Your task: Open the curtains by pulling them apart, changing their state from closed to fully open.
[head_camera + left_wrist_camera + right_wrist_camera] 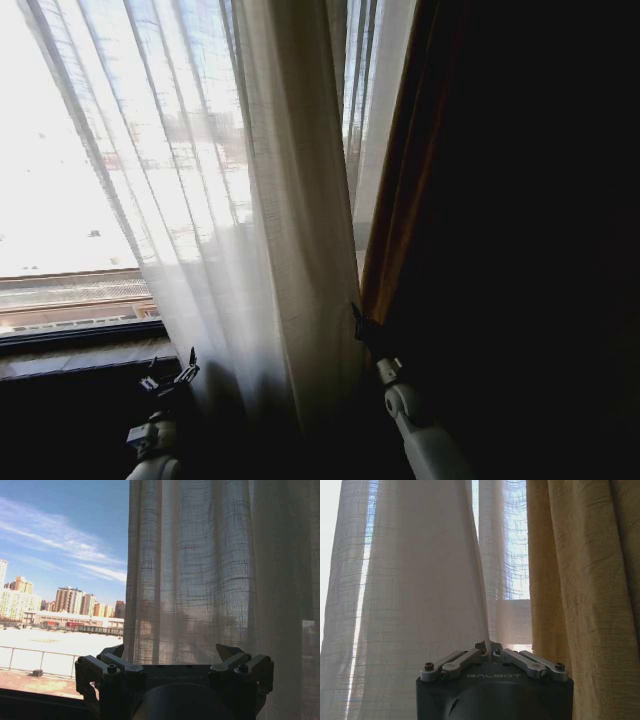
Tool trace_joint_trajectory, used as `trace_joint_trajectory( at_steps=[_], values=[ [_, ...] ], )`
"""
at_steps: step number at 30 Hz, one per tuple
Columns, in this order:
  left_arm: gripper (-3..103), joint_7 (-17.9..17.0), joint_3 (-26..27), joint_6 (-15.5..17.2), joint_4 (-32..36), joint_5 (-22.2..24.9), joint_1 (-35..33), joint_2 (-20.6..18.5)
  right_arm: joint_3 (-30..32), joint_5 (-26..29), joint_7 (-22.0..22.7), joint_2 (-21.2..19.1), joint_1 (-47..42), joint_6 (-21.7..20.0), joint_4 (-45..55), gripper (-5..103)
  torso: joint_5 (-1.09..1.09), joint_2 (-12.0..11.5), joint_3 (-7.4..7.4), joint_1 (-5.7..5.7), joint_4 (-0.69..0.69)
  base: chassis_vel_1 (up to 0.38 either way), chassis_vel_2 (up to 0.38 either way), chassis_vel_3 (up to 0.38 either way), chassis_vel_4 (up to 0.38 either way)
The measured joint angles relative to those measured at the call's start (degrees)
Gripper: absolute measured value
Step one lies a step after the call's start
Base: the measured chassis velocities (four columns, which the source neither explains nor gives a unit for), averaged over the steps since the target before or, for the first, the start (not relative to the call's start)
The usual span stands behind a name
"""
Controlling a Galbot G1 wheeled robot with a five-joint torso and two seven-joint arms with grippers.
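Your right gripper, low centre-right in the head view, is pinched closed on the sheer curtains' edge, which hang centre frame beside the mustard drape. The grip looks thin; a sharp tug could let the fabric slide out, or snag that drape. Your left gripper is spread wide, empty, at the lower left. The rail above is cut off.

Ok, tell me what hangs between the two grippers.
In the head view, the bunched folds of the sheer curtains hang between the left gripper and the right gripper, whose fingers pinch the fabric's edge.
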State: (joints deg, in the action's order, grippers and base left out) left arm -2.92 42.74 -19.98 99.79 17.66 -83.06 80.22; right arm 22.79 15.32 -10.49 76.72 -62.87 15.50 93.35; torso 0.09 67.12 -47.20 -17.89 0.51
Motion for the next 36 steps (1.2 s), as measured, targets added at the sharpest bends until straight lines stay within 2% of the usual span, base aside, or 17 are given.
trace_joint_trajectory(
  at_steps=[9,16,26,28,29,31,33,36],
  values=[
    [100,0.0,0.0,0.0,0.0,0.0,0.0,0.0,-0.3,-0.1,0.1,0.1,0.1,2.5,-0.3,0,0.00,0.0,0.00,0.00,0.00,-0.151,-0.140,0.161,0.144],
    [100,0.0,0.0,0.0,0.0,0.0,0.0,0.0,-0.3,-4.5,2.8,-0.2,0.2,2.5,-0.7,0,0.00,0.0,0.00,0.00,-0.01,-0.057,-0.069,0.047,0.065],
    [100,0.0,0.0,0.0,0.0,0.0,0.0,0.0,-0.7,-5.8,4.7,-0.3,-1.8,1.8,1.2,-3,-0.02,0.0,0.00,0.00,-0.01,0.000,0.000,0.000,0.000],
    [100,0.0,0.0,0.0,0.0,0.0,0.0,0.0,-0.7,-4.6,4.5,-0.3,-2.6,1.7,2.1,7,0.02,0.0,0.00,0.00,0.01,0.000,0.000,0.000,0.000],
    [100,0.0,0.0,0.0,0.0,0.0,0.0,0.0,-0.7,-4.6,4.5,-0.3,-2.6,1.7,2.1,7,0.02,0.0,0.00,0.00,0.01,0.000,0.000,0.000,0.000],
    [100,0.0,0.0,0.0,0.0,0.0,0.0,0.0,-0.5,-3.6,3.9,-0.3,-3.1,1.7,2.9,17,0.01,0.0,0.00,0.00,0.00,0.000,0.000,0.000,0.000],
    [100,0.0,0.0,0.0,0.0,0.0,0.0,0.0,0.0,-5.0,3.0,-0.3,-3.7,1.1,3.4,28,-0.01,0.0,0.00,0.00,0.00,0.000,0.000,0.000,0.000],
    [100,0.0,0.0,0.0,0.0,0.0,0.0,0.0,-0.2,-5.2,3.9,-0.3,-3.9,1.2,3.5,33,-0.01,0.0,0.00,0.00,-0.01,0.000,0.000,0.000,0.000]
  ],
)
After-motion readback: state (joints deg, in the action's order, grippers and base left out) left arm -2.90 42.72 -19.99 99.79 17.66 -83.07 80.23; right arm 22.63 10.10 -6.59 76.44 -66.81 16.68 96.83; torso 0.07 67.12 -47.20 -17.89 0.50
